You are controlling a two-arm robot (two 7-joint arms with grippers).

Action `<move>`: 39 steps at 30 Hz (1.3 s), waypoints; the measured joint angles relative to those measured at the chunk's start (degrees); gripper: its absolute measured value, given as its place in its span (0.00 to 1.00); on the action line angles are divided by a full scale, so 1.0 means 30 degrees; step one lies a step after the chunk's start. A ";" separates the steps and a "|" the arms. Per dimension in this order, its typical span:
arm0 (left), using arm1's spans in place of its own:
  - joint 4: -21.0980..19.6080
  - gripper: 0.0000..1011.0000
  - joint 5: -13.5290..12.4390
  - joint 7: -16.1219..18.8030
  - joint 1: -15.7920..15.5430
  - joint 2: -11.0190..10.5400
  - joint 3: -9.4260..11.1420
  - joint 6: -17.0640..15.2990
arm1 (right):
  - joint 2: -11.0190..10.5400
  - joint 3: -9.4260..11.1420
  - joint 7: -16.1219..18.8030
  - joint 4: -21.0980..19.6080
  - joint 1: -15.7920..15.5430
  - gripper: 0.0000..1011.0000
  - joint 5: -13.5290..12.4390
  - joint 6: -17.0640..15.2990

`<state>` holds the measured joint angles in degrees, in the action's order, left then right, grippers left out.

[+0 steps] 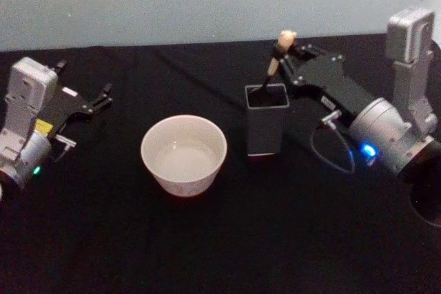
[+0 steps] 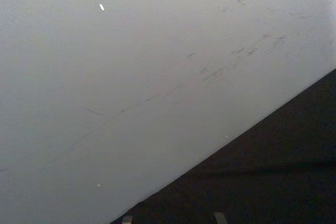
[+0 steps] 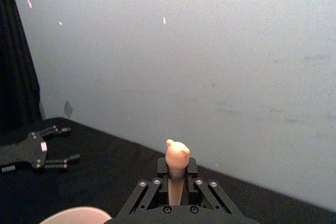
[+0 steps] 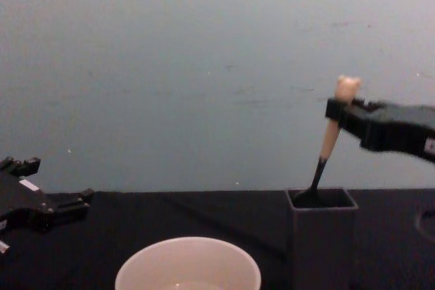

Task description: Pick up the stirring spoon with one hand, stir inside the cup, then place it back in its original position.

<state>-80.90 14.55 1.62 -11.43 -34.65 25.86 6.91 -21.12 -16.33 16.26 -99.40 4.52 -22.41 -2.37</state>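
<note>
One spoon [image 1: 275,64], standing tilted in the dark square holder [image 1: 267,127]. Its lower end is down inside the mouth and its top leans away toward the right gripper [image 1: 284,51]. The right gripper is clamped on the handle just below the bear head.

Spoon look: cream handle, small bear head on top, and a thin dark shaft below it running into the holder. The bowl is hidden inside.

View differences:
- Head view gives the layout. The holder stands just right of the cream cup [image 1: 184,155] and apart from it, both on the black table [image 1: 220,253]. The cup looks empty.
- Chest view shows the lean from the side. The spoon [image 4: 330,137] rises out of the holder [image 4: 323,242], and the right gripper [image 4: 336,110] comes in level from the right.
- Right wrist view looks straight along the fingers [image 3: 163,165], which are pinched on either side of the handle with the bear head poking above. A bit of the cup rim [image 3: 79,214] shows at the edge.
- Left wrist view has just the grey wall [image 2: 131,77] and a corner of table.

The left gripper [image 1: 89,87] is parked at the table's left, well apart from the cup. Its fingers are spread with nothing in them, which is clearest in the right wrist view.
</note>
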 joint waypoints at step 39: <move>0.0000 0.99 0.0000 0.0001 -0.0001 0.0000 0.0000 0.0000 | 0.0651 -0.2252 0.1817 0.0505 0.1835 0.19 0.0313 0.1196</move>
<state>-80.90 14.55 1.62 -11.43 -34.65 25.86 6.91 -19.16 -23.08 21.72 -97.88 10.03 -21.47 1.22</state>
